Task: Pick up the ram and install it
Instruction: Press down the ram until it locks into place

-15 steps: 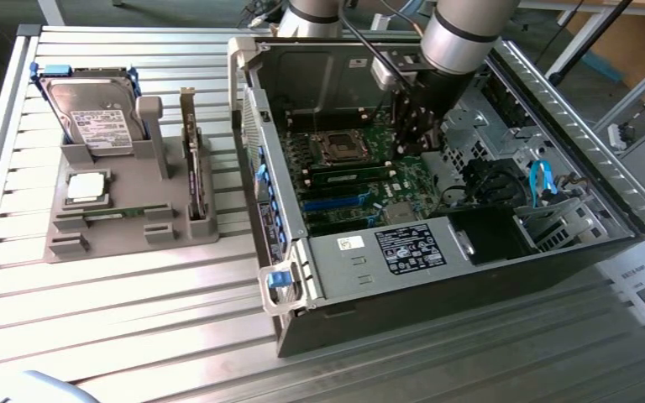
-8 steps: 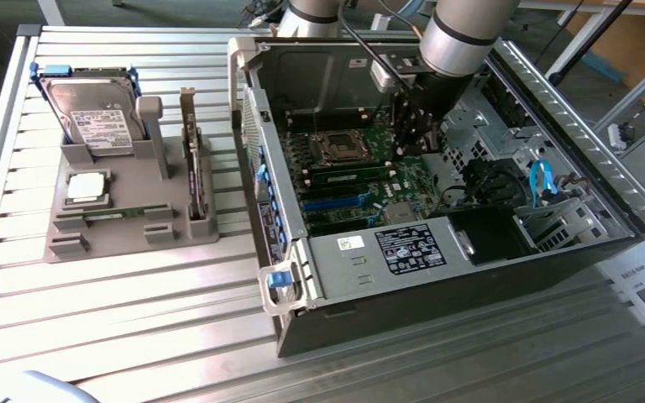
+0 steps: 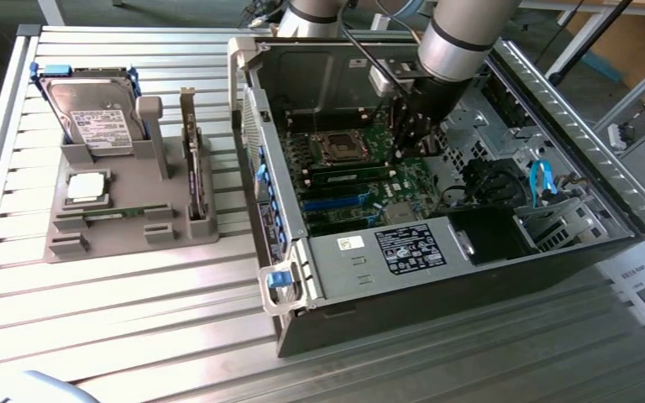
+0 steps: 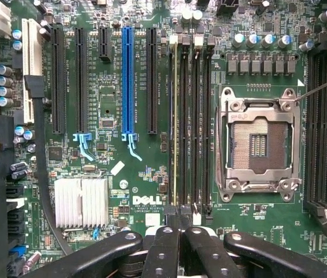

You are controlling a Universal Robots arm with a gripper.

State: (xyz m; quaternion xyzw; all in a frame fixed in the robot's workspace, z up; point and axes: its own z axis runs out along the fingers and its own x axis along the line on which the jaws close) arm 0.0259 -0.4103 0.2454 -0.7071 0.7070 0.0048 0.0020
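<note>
The ram (image 4: pixel 175 121) is a thin green stick seen edge-on. It stands in one of the black memory slots beside the CPU socket (image 4: pixel 259 139). In the exterior view the ram (image 3: pixel 351 174) lies along those slots just below the socket (image 3: pixel 339 147). My gripper (image 3: pixel 409 144) reaches down inside the open computer case, over the motherboard and slightly toward the exterior view's right of the ram. In the wrist view my gripper (image 4: pixel 181 226) hovers at one end of the ram's slot. Its black fingers (image 4: pixel 164 249) are shut together, with nothing visible between them.
A grey parts tray (image 3: pixel 98 235) sits at the exterior view's left, holding a hard drive (image 3: pixel 93 117), a silver CPU chip (image 3: pixel 85 186) and an upright expansion card (image 3: pixel 196 168). The case walls (image 3: pixel 249 126), power supply (image 3: pixel 412 248) and blue cables (image 3: pixel 541 180) surround the motherboard.
</note>
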